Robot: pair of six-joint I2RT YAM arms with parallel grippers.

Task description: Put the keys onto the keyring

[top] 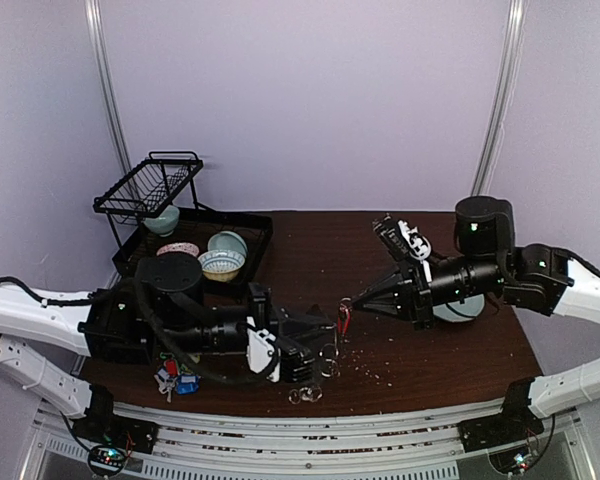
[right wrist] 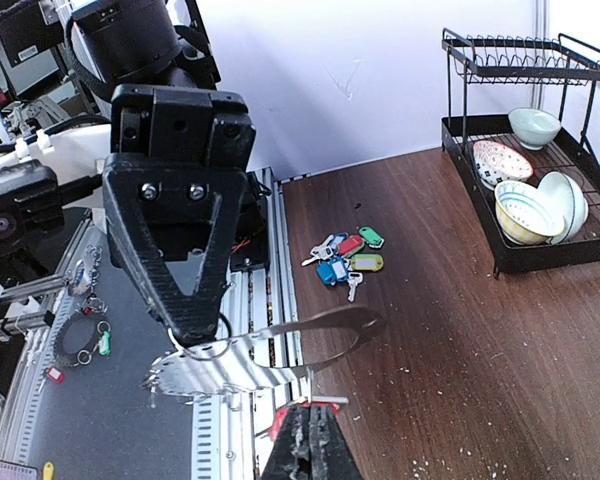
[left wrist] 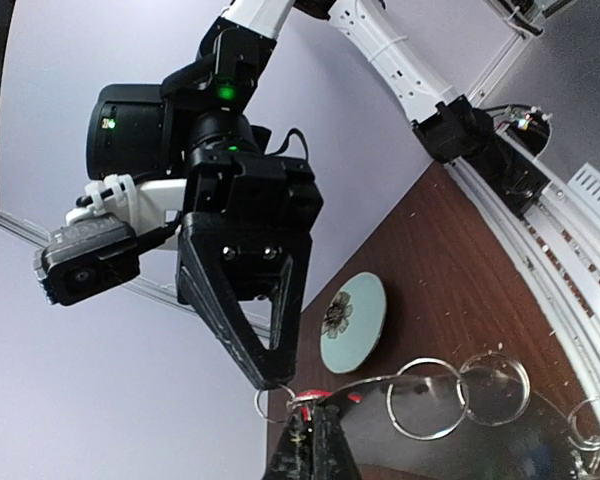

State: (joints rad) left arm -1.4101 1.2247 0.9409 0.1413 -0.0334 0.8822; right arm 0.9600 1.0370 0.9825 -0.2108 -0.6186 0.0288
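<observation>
My left gripper (top: 325, 348) is shut on the silver keyring (top: 328, 366) and holds it above the table, right of centre front. In the left wrist view my left gripper (left wrist: 315, 420) grips the keyring's rim (left wrist: 375, 385), beside its wire rings (left wrist: 425, 398). My right gripper (top: 346, 303) meets it tip to tip and is shut on a red-tagged key (right wrist: 292, 422). In the right wrist view my right gripper (right wrist: 310, 415) sits just under the keyring (right wrist: 220, 362). The other keys (top: 175, 380) lie in a pile at the front left, also in the right wrist view (right wrist: 345, 258).
A pale green plate (top: 458, 308) lies under the right arm and also shows in the left wrist view (left wrist: 352, 322). A black dish rack (top: 195, 235) with bowls stands at the back left. Small crumbs dot the table near the front.
</observation>
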